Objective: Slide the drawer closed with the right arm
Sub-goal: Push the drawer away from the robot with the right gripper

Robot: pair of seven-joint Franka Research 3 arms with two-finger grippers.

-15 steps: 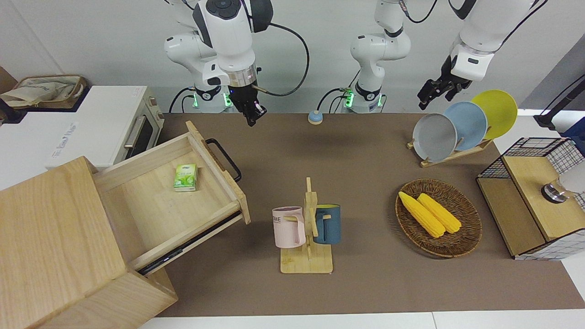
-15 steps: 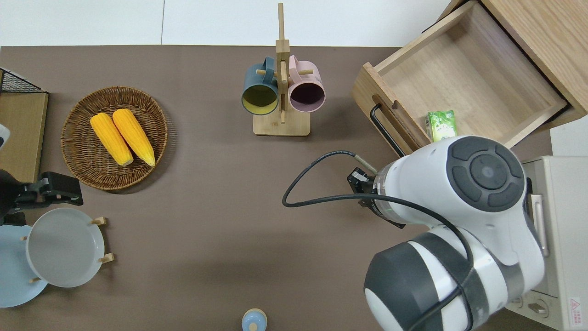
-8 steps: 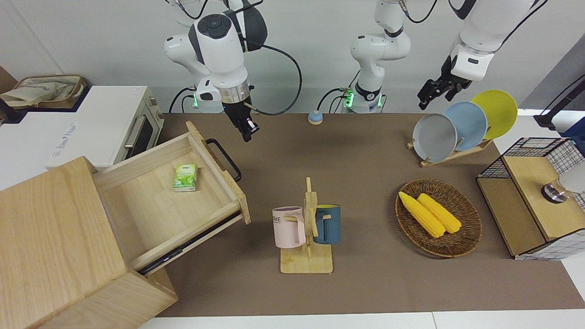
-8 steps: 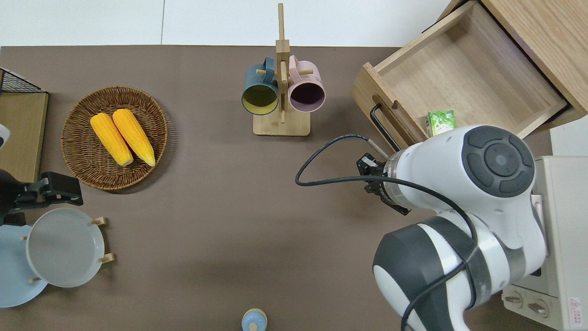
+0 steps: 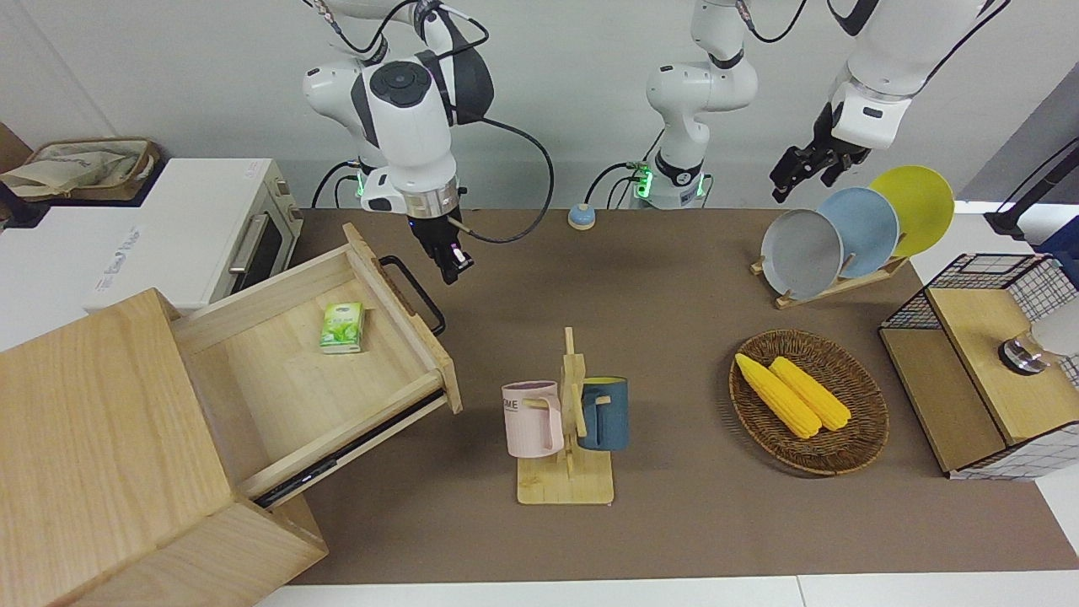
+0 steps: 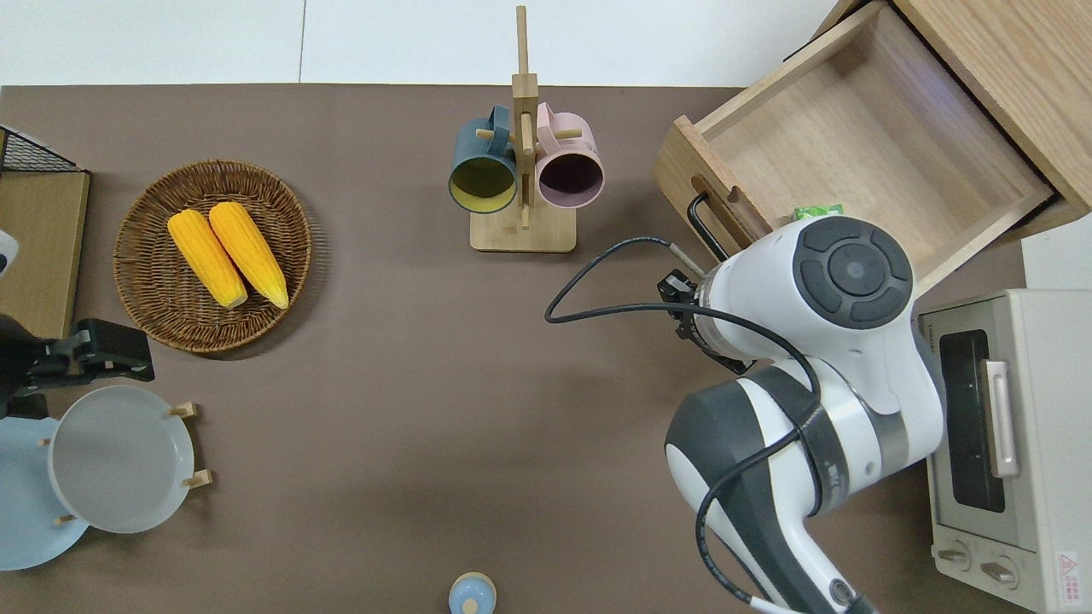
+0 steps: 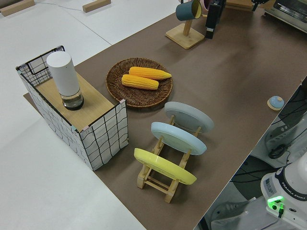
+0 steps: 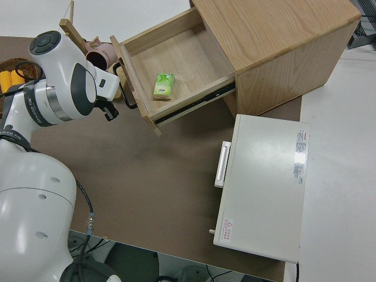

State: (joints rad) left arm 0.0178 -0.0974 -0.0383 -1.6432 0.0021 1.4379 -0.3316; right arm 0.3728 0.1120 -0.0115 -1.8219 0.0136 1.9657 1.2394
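Observation:
The drawer (image 5: 287, 379) stands pulled far out of the pale-wood cabinet (image 5: 93, 421), and a green carton (image 5: 341, 327) lies in it. Its black bar handle (image 5: 415, 295) faces the left arm's end of the table. My right gripper (image 5: 453, 270) points down over the brown mat, close beside the handle's end nearer to the robots, and does not touch it. Its fingers look closed together and hold nothing. In the overhead view the arm hides the fingertips and most of the carton. The drawer (image 8: 176, 59) and gripper (image 8: 110, 113) also show in the right side view. My left arm is parked.
A white toaster oven (image 5: 211, 228) stands beside the cabinet, nearer to the robots. A mug rack (image 5: 566, 421) with two mugs stands mid-table. A basket of corn (image 5: 807, 400), a plate rack (image 5: 851, 228) and a wire-mesh box (image 5: 986, 362) are toward the left arm's end.
My right arm has swung away from the robots and lowered, bringing its gripper close to the drawer handle. The drawer and the left arm have not moved.

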